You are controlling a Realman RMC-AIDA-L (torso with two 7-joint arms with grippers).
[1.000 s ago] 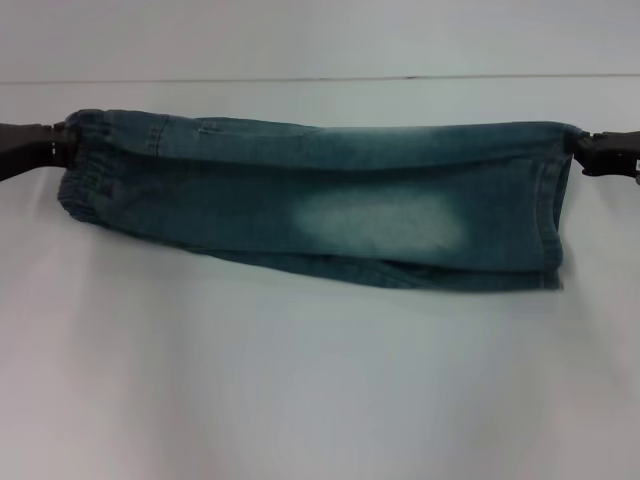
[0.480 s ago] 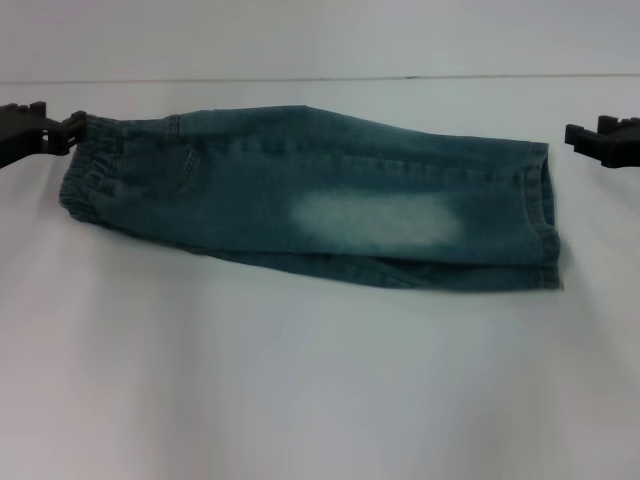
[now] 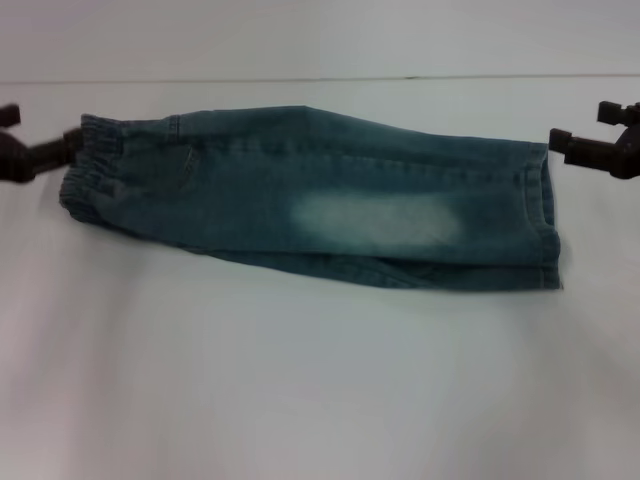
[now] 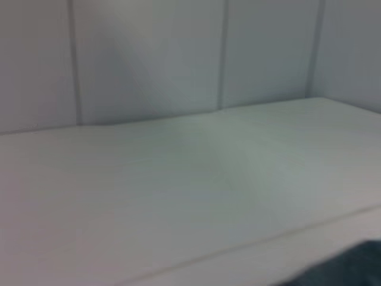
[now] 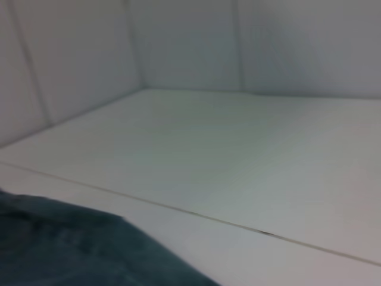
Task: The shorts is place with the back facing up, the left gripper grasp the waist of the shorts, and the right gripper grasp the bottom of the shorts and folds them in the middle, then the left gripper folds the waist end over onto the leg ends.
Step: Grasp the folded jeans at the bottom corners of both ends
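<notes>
The blue denim shorts (image 3: 320,195) lie flat on the white table, folded lengthwise, with a faded patch facing up. The elastic waist (image 3: 90,160) is at the left and the leg ends (image 3: 540,215) at the right. My left gripper (image 3: 42,130) is open just left of the waist, its lower finger close to the waistband. My right gripper (image 3: 582,124) is open and clear of the cloth, just right of the leg ends' far corner. A corner of the denim (image 4: 357,265) shows in the left wrist view. The right wrist view also catches an edge of the denim (image 5: 65,244).
The white table (image 3: 320,380) stretches wide in front of the shorts. A thin seam (image 3: 300,79) runs across it behind them, and white wall panels (image 4: 149,53) stand at the back.
Both grippers have let go of the shorts and opened. The lifted far edge dropped, so the shorts now lie flat. Both grippers backed slightly outward.
</notes>
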